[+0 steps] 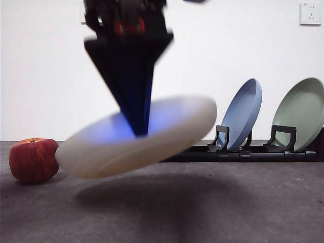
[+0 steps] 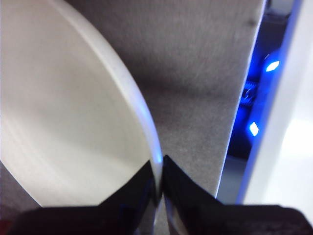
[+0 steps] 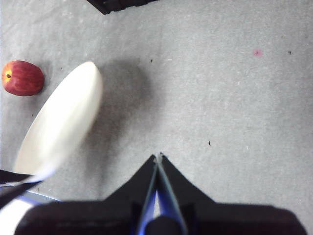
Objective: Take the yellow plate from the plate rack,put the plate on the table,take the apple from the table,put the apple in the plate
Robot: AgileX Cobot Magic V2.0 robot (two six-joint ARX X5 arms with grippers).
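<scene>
Now, left tool (image 2: 159,188): clenched on yellow plate (image 1: 136,136) rim, tilted above bench (image 1: 202,202); right tool (image 3: 157,159): closed, empty
Advice: level plate, lower right of apple (image 1: 33,159)

The middle of the surface (image 1: 212,212) is overhung by the yellow plate (image 1: 136,139), which is carried tilted and clear of it by the left gripper (image 1: 139,129). Bare surface is seen under and in front of the plate. The apple (image 1: 33,159) blocks one side; the plate rack (image 1: 243,152), loaded with a blue plate (image 1: 243,114) and a green plate (image 1: 298,114), blocks the far side.
</scene>
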